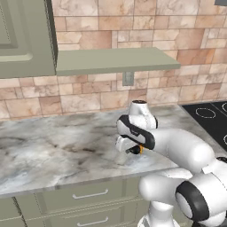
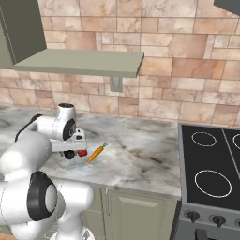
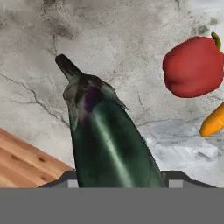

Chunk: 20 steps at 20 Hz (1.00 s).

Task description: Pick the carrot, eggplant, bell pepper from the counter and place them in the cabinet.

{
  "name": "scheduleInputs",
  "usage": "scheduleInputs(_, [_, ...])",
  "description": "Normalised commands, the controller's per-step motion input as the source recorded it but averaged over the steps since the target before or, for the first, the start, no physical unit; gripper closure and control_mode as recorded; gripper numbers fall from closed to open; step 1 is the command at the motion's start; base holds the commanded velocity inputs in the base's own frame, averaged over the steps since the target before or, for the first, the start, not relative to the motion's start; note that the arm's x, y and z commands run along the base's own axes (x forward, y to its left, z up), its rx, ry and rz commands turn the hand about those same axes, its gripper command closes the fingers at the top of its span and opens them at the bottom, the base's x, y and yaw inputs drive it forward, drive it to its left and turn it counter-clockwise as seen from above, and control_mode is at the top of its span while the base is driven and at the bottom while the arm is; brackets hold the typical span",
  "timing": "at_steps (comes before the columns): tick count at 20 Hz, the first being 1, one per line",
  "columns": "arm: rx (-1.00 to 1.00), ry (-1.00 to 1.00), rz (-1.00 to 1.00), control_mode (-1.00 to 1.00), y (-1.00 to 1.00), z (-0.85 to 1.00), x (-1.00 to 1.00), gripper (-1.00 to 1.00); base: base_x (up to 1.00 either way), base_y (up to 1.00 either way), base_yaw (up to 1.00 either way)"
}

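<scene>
Eggplant (image 3: 109, 144) was near the counter's front edge, running up between the gripper's (image 3: 117, 183) jaws, grip state unclear, bell pepper (image 3: 194, 65) and carrot (image 2: 96, 153) waiting beside.

The gripper's jaws are on either side of the eggplant at the marbled counter (image 3: 131, 26), though whether they grip it is unclear, with the bell pepper (image 3: 194, 65) near its stem end, the carrot (image 3: 213, 122) just beside the pepper, and the wooden floor beyond the counter's edge.

Black stovetop (image 2: 211, 164) beside tiled wall (image 2: 187, 51) with outlet (image 2: 116, 84).
</scene>
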Motion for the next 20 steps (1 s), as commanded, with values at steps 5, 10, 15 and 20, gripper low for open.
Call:
scheduleInputs(5, [0.01, -0.04, 0.07, -1.0, 0.0, 1.0, -0.21, 1.0, 0.0, 0.0, 0.0])
scheduleInputs(10, [-0.04, -0.25, 0.0, -1.0, 0.0, 1.0, -0.31, 1.0, 0.0, 0.0, 0.0])
scheduleInputs(15, [-0.02, -0.38, 0.0, -1.0, 0.0, 1.0, -0.28, 1.0, 0.0, 0.0, 0.0])
scheduleInputs(20, [-0.02, -0.45, 0.0, -1.0, 0.0, 1.0, -0.26, 1.0, 0.0, 0.0, 0.0])
